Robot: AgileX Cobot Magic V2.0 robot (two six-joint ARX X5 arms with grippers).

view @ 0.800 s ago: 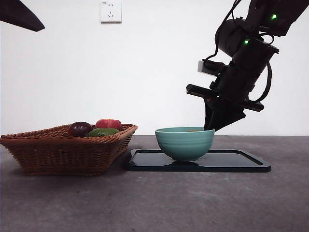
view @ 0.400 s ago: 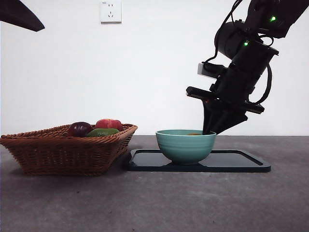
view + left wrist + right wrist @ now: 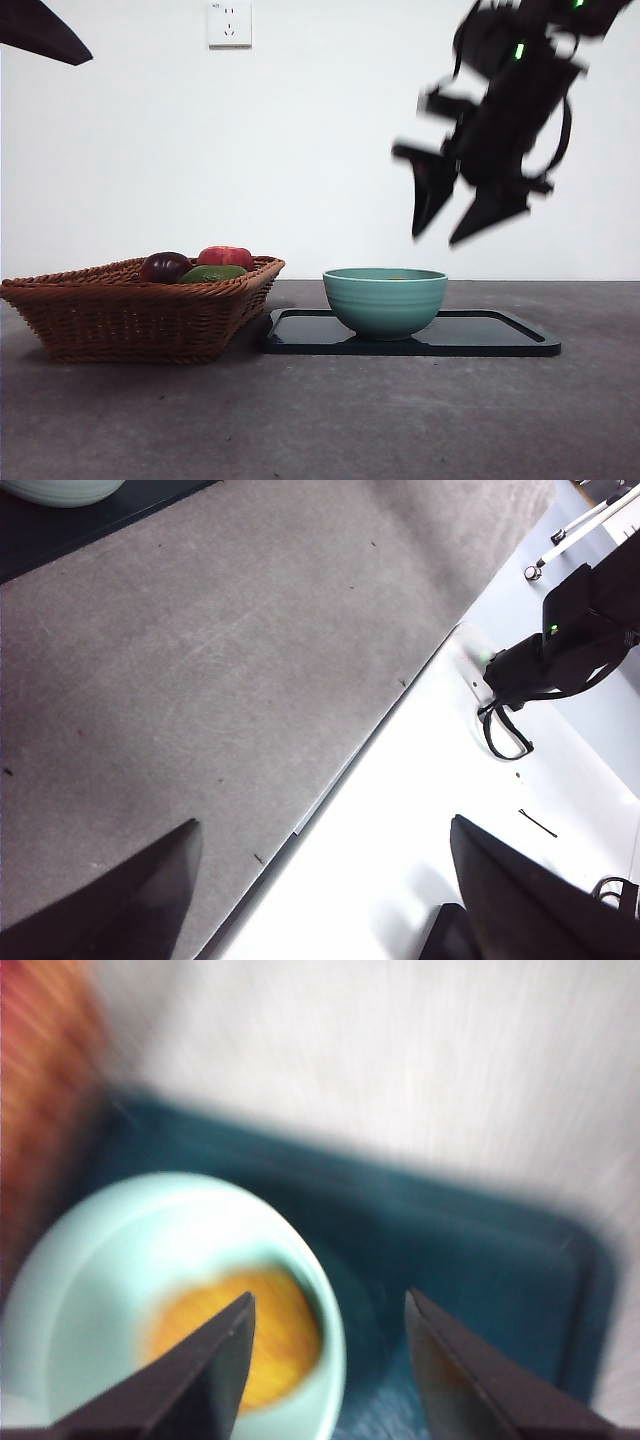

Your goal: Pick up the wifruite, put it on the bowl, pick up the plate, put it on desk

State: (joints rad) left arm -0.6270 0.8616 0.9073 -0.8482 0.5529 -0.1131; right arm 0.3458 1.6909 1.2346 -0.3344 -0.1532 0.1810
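The orange-brown wifruite [image 3: 235,1338] lies inside the teal bowl [image 3: 110,1290], blurred in the right wrist view. From the front, the bowl [image 3: 385,298] hides it behind its wall. The bowl stands on a dark flat rectangular plate [image 3: 500,335] that rests on the grey desk [image 3: 350,420]. My right gripper [image 3: 438,238] hangs in the air above the bowl's right side, open and empty, smeared by motion. In its own view the right gripper [image 3: 328,1300] looks down over the bowl's rim and the plate [image 3: 450,1250]. My left gripper [image 3: 322,825] waits open over the desk's edge.
A wicker basket [image 3: 130,310] stands left of the plate, holding a dark purple fruit [image 3: 165,266], a red fruit [image 3: 225,256] and a green one [image 3: 212,273]. The left arm shows as a black tip [image 3: 40,30] at the top left corner.
My right gripper has lifted from the bowl's rim to well above it, and its jaws have spread apart. The bowl stayed almost in place on the plate.
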